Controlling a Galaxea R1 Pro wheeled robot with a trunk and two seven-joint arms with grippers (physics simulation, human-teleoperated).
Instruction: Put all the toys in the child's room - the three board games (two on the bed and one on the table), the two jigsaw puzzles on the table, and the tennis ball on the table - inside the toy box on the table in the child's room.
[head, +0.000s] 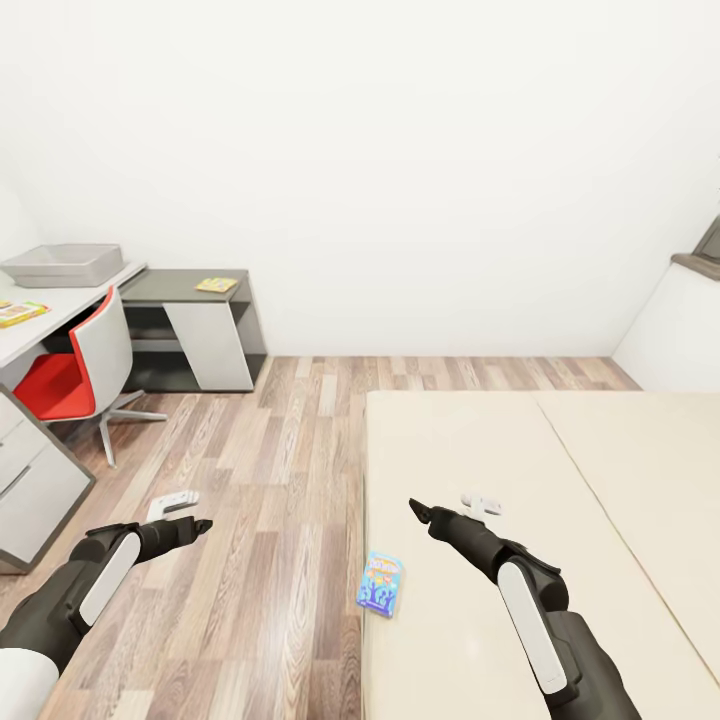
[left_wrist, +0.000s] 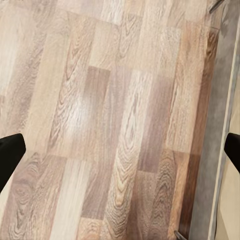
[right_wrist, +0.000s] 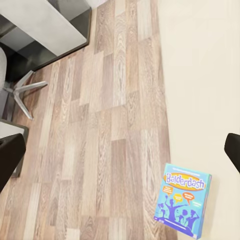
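The head view looks forward and down from high up, taking in floor (head: 270, 480), bed (head: 560, 500) and the far wall. The left wrist view faces straight down, close over the planks. The right wrist view looks down from higher, sharing the bed edge and blue board game (right_wrist: 184, 206) (head: 381, 583) with the head view.

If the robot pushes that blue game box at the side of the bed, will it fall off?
Probably yes. The blue game box sits right at the bed's edge, part of it apparently over the floor, so a sideways nudge would likely tip it off. It looks flat and stiff, so it should slide rather than bend.
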